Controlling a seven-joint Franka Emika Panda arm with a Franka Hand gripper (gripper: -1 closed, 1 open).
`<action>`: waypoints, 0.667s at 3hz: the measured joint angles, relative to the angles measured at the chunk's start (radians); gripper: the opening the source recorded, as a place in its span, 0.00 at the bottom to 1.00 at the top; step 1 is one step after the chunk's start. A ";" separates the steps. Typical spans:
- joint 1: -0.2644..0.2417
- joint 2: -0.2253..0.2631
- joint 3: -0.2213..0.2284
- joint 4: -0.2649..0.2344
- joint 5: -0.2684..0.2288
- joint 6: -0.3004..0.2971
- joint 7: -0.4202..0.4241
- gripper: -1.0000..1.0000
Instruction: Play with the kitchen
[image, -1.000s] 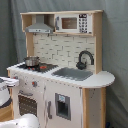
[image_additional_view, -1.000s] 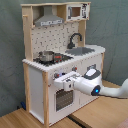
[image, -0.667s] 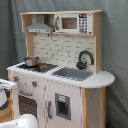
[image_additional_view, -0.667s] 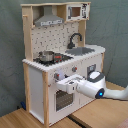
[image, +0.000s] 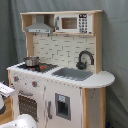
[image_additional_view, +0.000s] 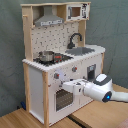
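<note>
One kitchen (image: 60, 75) is standing against a grey curtain (image: 116, 45), visible in both exterior views and filling most of each. On it the following are being counted: one silver hood (image: 40, 26) at the top, one microwave panel (image: 75, 22) beside the hood, one black faucet (image: 85, 59) at the back edge of the counter, one grey sink (image: 74, 74) set into the counter in front of the faucet, one small pot (image: 31, 61) sitting on the dark stove plate (image: 37, 66) at the counter's far end from the sink, and one windowed oven door (image_additional_view: 65, 99) below the stove. At least two knobs are showing on the front panel under the counter edge; the exact count cannot be told.

One white arm is reaching in from the second exterior view's right, its gripper (image_additional_view: 65, 86) lying level in front of the lower front panel, just above the oven door and below the knobs. Whether the fingers are parted or closed cannot be told, and contact with the panel cannot be confirmed. Nothing is seen held in it.

The kitchen is resting on a wooden tabletop (image_additional_view: 20, 120). Bare tabletop is showing in front of the oven door and toward the second exterior view's lower left corner. The rounded counter end (image: 102, 79) beside the sink is lying bare
</note>
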 joint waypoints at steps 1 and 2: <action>0.029 0.000 0.000 -0.037 0.000 0.000 0.089 1.00; 0.051 0.000 0.000 -0.073 0.000 0.000 0.194 1.00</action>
